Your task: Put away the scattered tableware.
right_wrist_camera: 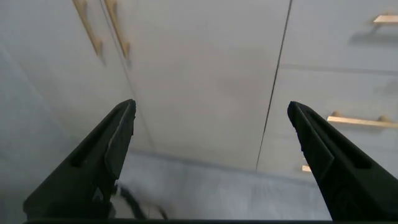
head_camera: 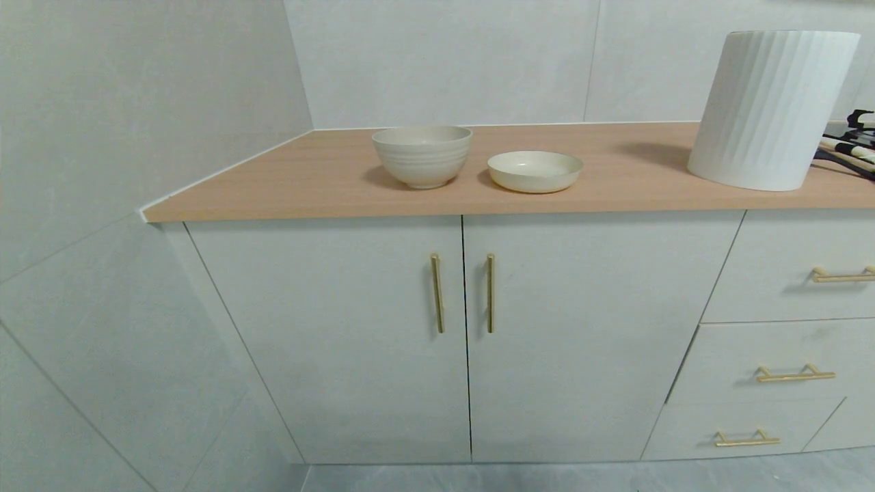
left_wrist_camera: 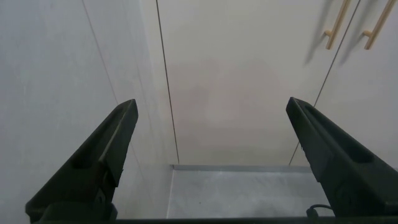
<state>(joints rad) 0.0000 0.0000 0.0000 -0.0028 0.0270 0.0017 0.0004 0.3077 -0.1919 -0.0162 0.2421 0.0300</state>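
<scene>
- Left gripper (left_wrist_camera: 210, 104) and right gripper (right_wrist_camera: 210, 106): both spread wide, facing the cabinet doors (head_camera: 342, 328).
- Bowl (head_camera: 422, 155) and dish (head_camera: 534, 171) sit upper centre, on the bench (head_camera: 287, 184).
- Probably best: pull one handle (head_camera: 437, 292) straight outward.

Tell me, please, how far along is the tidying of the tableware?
Done: nothing; the bowl and the shallow dish sit on the countertop, cabinet doors shut. In hand: nothing; the left gripper and right gripper are open, empty. Left: both pieces to put away.

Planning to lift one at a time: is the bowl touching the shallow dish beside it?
Apart. The head view shows a strip of bare countertop between the bowl and the dish.
</scene>
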